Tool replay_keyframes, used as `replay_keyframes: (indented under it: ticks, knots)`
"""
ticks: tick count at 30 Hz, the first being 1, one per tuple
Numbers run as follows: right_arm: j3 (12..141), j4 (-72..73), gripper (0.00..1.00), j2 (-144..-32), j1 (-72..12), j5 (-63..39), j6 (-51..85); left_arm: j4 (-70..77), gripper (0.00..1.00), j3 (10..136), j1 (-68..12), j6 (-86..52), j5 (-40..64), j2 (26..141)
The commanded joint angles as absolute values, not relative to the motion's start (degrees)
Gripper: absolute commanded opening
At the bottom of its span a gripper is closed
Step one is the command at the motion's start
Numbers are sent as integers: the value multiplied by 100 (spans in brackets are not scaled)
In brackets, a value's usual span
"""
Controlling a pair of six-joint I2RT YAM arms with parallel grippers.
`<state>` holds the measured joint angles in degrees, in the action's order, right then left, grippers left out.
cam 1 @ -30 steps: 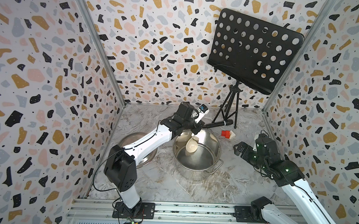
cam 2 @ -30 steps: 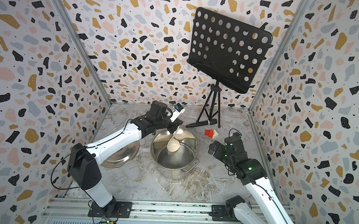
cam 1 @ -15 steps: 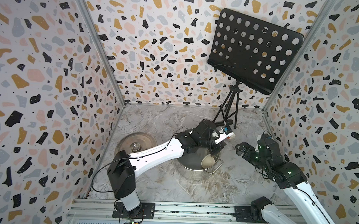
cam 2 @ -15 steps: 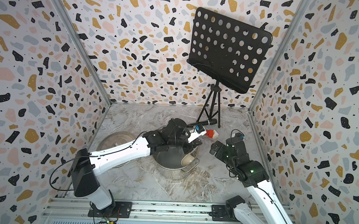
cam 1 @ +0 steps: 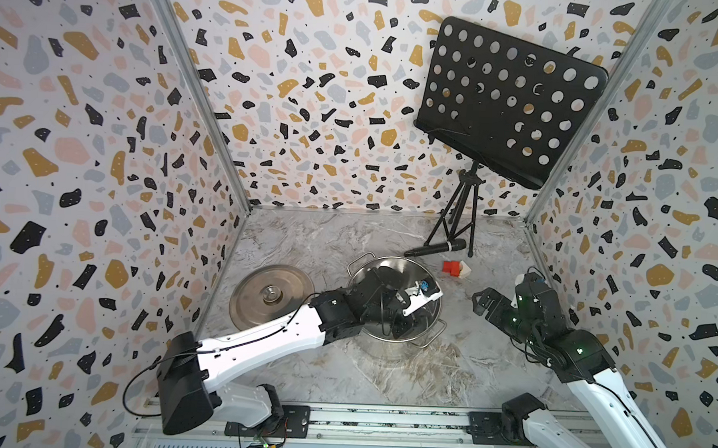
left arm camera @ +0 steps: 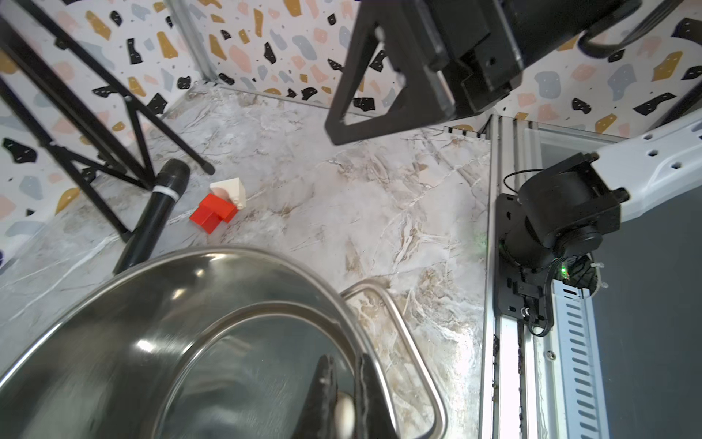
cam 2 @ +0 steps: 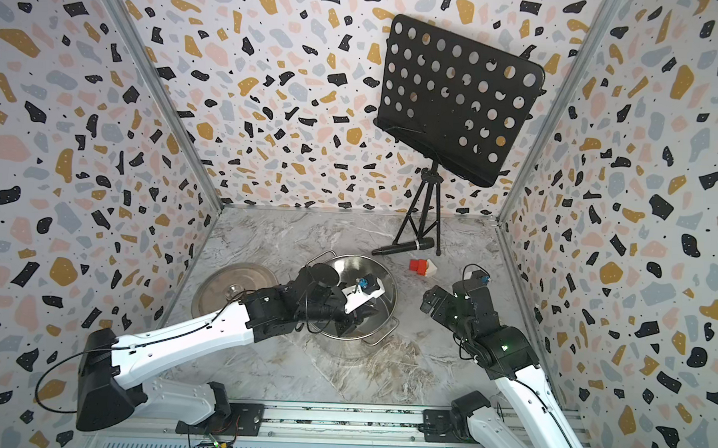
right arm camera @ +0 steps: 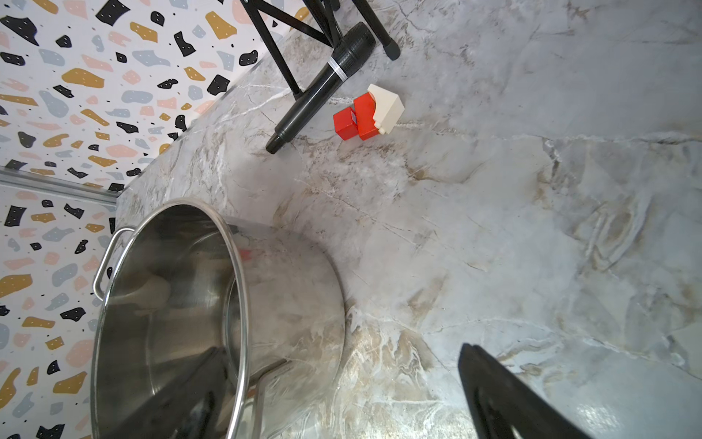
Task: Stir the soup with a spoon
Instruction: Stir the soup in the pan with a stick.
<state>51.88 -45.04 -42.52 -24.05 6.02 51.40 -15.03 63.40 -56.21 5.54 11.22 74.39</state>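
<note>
Moved: left gripper [left arm camera: 343, 361], swept from far rim to near wall of the steel pot [cam 1: 409, 272], clamped on cream ladle [left arm camera: 345, 415] inside; right gripper [cam 1: 485, 302] wide, empty. Hazard, I judge: ladle shoving the unsteadied pot

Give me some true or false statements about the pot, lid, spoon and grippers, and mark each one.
The flat round steel lid sits on the big steel pot. False: it lies on the marble table beside the pot.
The left gripper is shut on the cream-white plastic spoon in the pot. True.
The right gripper holds the black stick microphone. False: it is open and empty; the microphone lies by the music stand's tripod.
The red-and-white toy block lies outside the pot. True.
</note>
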Motion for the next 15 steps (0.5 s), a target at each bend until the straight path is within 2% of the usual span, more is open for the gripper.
replay_keyframes:
  ticks: [1,8,15]
  knots:
    - [5259,-4586,100,-4299,-2386,677,5164,-1651,0,6093,-5172,416,912,7098]
    - [5315,-4579,100,-4320,-2386,626,5142,-2020,0,6168,-4290,522,631,6883]
    - [5332,-4580,100,-4302,-2391,550,5094,-1802,0,6868,-3949,629,-92,7609]
